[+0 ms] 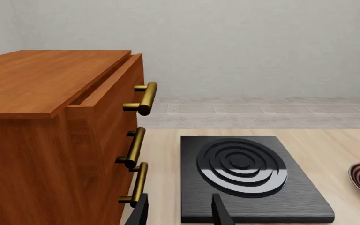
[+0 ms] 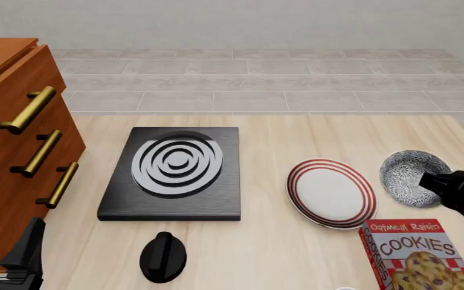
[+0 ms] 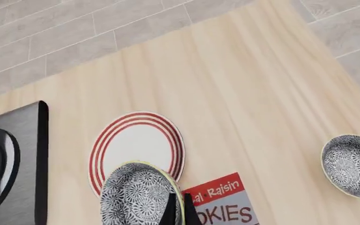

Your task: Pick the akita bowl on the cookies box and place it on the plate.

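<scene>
Wooden table [image 2: 296, 254] | right end effector [image 3: 177, 211] pinching akita bowl [image 3: 136, 197] rim | near plate [image 3: 136, 143]

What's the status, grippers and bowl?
Left gripper open, parked by cabinet. Right gripper shut on akita bowl rim, off cookies box, not yet on plate. Second bowl sits apart, no obstruction.

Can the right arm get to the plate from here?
Probably yes: the right gripper, pinching the bowl, hangs right beside the plate, with nothing standing between.
</scene>
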Tool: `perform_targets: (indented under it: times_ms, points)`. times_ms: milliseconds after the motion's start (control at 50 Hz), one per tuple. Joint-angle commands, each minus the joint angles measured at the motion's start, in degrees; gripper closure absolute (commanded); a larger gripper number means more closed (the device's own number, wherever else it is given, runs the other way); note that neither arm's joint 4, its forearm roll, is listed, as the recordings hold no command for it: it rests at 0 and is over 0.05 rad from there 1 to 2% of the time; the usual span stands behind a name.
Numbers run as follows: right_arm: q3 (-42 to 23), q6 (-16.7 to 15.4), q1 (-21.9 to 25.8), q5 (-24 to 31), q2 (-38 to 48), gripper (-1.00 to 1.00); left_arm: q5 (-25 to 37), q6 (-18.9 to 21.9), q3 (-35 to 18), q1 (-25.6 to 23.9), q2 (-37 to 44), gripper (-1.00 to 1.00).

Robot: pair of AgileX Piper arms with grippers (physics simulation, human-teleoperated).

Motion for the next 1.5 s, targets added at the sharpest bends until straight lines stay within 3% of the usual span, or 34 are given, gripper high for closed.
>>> perform_targets:
  times_ms: [20,540,580,680,960,1500]
  points:
    - [-4.16,3.47,3.69,-4.93,7.21,1.0,0.0,0.0,0.0,0.0,0.0,-1.0]
    - [-8.52,8.48,9.25,-16.79,25.46,1.0,0.0,0.0,0.0,0.0,0.0,-1.0]
    - [-8.43,9.98,10.16,-18.41,28.3,1.0,0.0,0.0,0.0,0.0,0.0,-1.0]
    - [-9.12,10.04,10.62,-19.28,29.8,1.0,0.0,0.0,0.0,0.0,0.0,-1.0]
    - [-8.93,14.31,13.18,-22.93,35.18,1.0,0.0,0.0,0.0,0.0,0.0,-1.0]
    - [-8.9,14.65,11.5,-26.03,39.82,1.0,0.0,0.0,0.0,0.0,0.0,-1.0]
